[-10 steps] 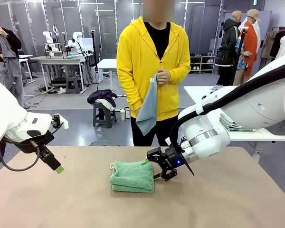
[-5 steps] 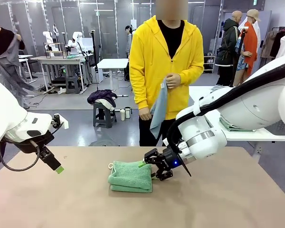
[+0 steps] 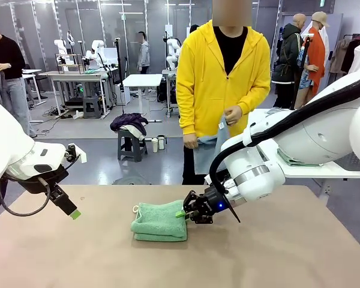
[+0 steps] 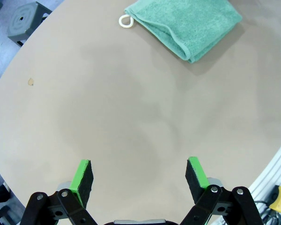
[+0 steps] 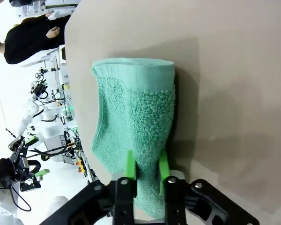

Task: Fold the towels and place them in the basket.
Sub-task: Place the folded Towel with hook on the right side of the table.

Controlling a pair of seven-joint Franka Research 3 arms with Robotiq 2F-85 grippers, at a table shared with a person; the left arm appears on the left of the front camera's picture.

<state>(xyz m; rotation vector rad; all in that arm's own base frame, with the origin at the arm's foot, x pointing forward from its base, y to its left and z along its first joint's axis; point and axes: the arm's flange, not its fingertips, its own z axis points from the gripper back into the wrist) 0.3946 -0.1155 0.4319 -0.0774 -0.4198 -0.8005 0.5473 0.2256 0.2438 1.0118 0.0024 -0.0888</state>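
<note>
At the left, the left pincer [image 4: 139, 177] hangs above the bare brown tabletop [image 3: 288, 252] with its green pads [image 4: 82, 177] spread wide and nothing between them. From its wrist camera, the mint green towel [image 4: 187, 26] lies well ahead of it near the top edge, with bare tabletop in between. The towel's small white loop [image 4: 125, 20] sticks out at one corner.

In the front view, the folded towel sits near the middle of the tabletop as a thick, flat bundle, the loop at its far left corner.

At the towel's right edge, the right pincer [image 3: 183, 213] reaches in low from the right, its arm stretching back toward the picture's right side. Its wrist camera shows the two green pads [image 5: 129, 164] drawn close together and pinching a fold of the towel at the near end, while the rest of the cloth runs away from the fingers across the tabletop.

Behind the tabletop's far edge, right of centre, a person in a yellow hoodie holds the pale grey-blue towel [image 3: 207, 159] in both hands at waist height, partly hidden by the right arm.
</note>
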